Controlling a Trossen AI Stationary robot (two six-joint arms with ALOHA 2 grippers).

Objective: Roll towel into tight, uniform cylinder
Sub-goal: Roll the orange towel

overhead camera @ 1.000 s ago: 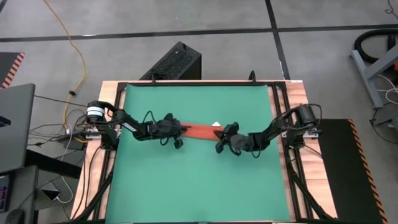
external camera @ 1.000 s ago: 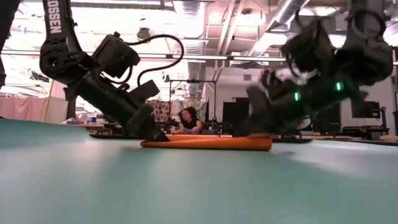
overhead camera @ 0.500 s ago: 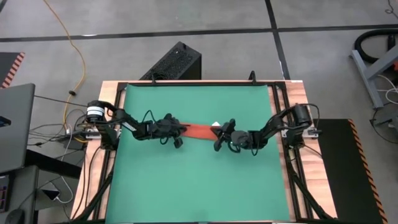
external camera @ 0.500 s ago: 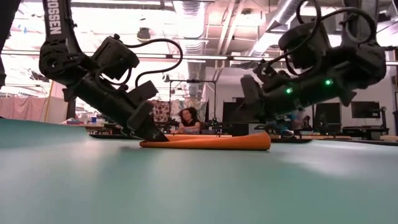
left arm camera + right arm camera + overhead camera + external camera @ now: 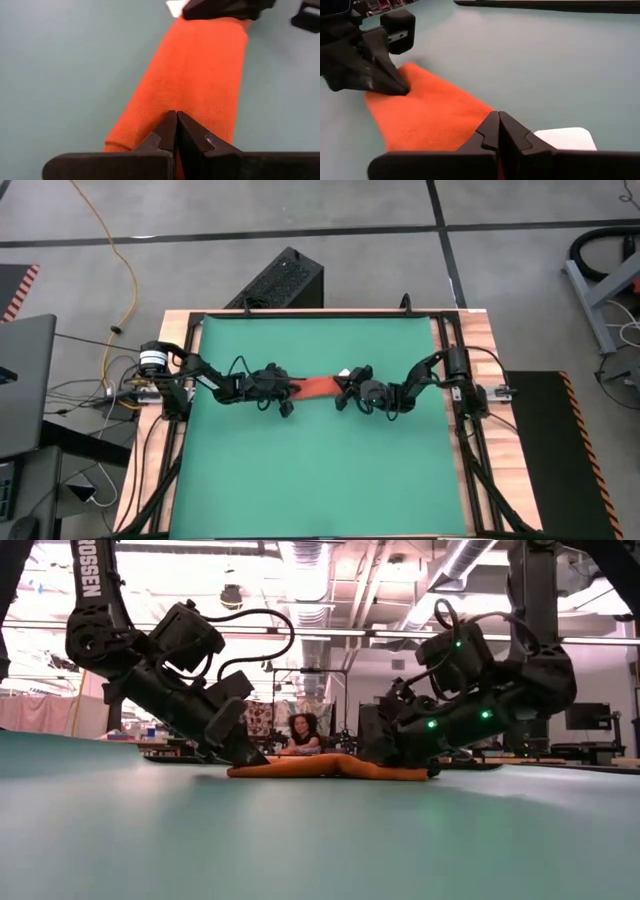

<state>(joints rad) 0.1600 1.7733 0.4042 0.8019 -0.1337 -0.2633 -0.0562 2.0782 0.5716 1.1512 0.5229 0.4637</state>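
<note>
Now both grippers press mid-mat: left gripper (image 5: 291, 390) and right gripper (image 5: 343, 392), fingers closed, apparently pinching opposite ends of the long folded towel (image 5: 318, 388) between them.

Towel ends tucked out of sight

From above, both ends of the towel (image 5: 318, 387) hide under the left claw (image 5: 291, 389) and right claw (image 5: 345, 388); the white tag (image 5: 566, 138) sits half-covered behind the right claw's fingertips.
</note>
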